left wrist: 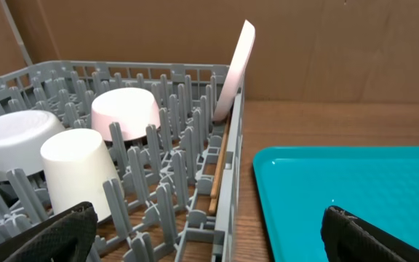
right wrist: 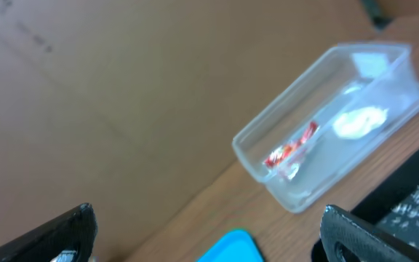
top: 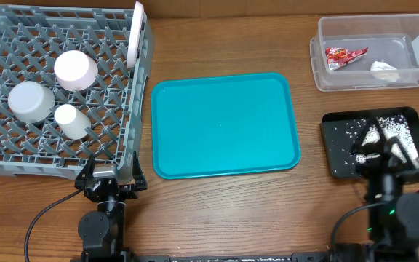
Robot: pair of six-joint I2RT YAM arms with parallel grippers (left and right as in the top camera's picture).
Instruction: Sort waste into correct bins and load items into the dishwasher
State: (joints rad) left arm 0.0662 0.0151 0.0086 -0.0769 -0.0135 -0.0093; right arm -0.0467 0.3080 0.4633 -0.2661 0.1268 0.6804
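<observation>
Grey dish rack point(top: 49, 169) holds the plate point(top: 135, 35) on edge, the white bowl point(top: 76, 69), the greyish bowl point(top: 30, 100) and the cup point(top: 71, 121). Teal tray point(top: 224, 124) is bare. Clear tub point(top: 369, 86) contains wrapper point(top: 344, 55) and tissue point(top: 384, 70); black bin point(top: 334, 145) contains crumbs point(top: 393, 129). Left hand point(top: 111, 178) and right hand point(top: 390, 154) gape, empty. Task appears complete.

Teal tray point(top: 224, 124), wooden table point(top: 268, 211), perhaps chopsticks point(left wrist: 216, 175)

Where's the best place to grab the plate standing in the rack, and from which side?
Take the plate by its top rim, coming straight down from above and pinching across its thin thickness. It stands on edge, slightly tilted, along the rack's wall on the tray side. Only the upper rim rises clear; the lower part sits down between that wall and the rack's prongs.
</observation>
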